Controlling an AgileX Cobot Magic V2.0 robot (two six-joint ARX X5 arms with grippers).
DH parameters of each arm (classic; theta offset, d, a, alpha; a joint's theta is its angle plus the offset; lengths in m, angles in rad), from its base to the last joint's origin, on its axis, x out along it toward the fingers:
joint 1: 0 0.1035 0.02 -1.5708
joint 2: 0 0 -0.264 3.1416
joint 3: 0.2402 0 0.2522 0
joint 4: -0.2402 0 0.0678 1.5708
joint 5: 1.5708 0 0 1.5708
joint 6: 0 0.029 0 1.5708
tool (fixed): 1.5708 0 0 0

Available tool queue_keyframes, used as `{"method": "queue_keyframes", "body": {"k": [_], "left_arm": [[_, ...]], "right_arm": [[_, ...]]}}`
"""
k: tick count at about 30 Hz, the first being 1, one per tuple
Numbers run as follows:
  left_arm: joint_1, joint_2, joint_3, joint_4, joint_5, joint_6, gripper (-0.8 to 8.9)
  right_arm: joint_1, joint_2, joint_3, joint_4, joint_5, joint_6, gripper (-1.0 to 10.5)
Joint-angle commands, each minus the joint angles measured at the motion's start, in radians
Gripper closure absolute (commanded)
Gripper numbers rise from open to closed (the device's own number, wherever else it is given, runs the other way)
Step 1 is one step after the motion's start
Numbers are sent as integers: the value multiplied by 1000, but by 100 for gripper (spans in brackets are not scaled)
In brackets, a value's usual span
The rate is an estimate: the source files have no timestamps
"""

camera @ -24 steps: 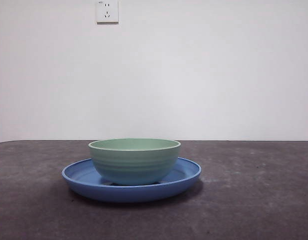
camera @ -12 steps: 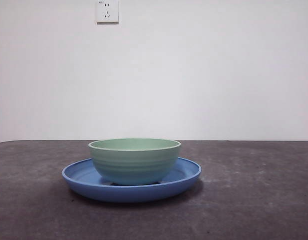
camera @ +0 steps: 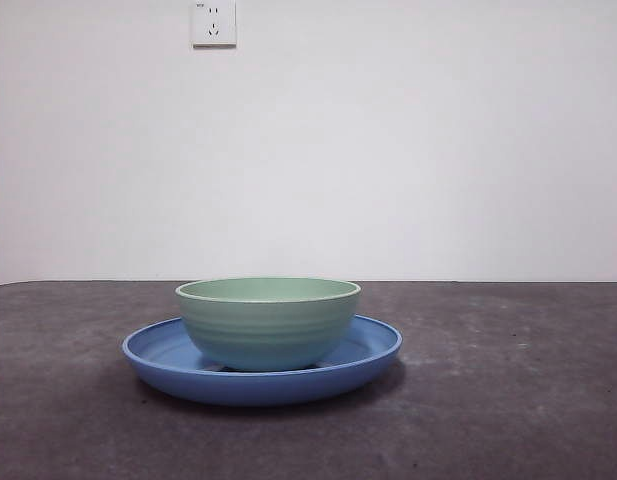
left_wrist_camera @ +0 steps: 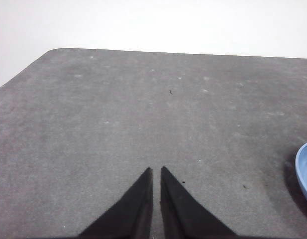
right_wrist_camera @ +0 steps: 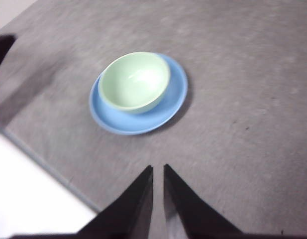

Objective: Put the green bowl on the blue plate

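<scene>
The green bowl (camera: pixel 268 322) sits upright inside the blue plate (camera: pixel 158 352), lower centre of frame. Placement looks done; both tools, left tool (left_wrist_camera: pixel 156 171) and right tool (right_wrist_camera: pixel 157 168), nearly closed and empty, need only stay clear.

A plain white wall (camera: pixel 408 150) is seen behind the table (camera: pixel 508 400), meeting it along a level line. A white wall socket (camera: pixel 214 22) is mounted high on the wall, cut by the picture's top edge. The table is covered in a dark grey, slightly mottled, matte surface with small pale flecks. A rounded table corner (left_wrist_camera: pixel 53 51) is shown in the left wrist view. Soft, even light is cast.
</scene>
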Motion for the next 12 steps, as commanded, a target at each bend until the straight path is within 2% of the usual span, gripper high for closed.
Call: {"method": "queue_keyframes", "body": {"k": [1,3,6,9,12], "left_arm": [[2,-1,-21,-8,-5,4,787],[2,-1,-21,-6,-5,4,787],[2,-1,-21,-6,-5,4,787],[2,-1,-21,-6,-5,4,787],[2,-1,-21,-6,-5,4,787]], "right_arm": [[-140,-24,-73,100,-5,-49,914],[-280,-64,-190,251,-3,-68,914],[-433,-133,-386,507,29,-100,914],[-536,-208,-583,745,85,-120,914],[-600,-285,-740,904,117,-148,914]]}}
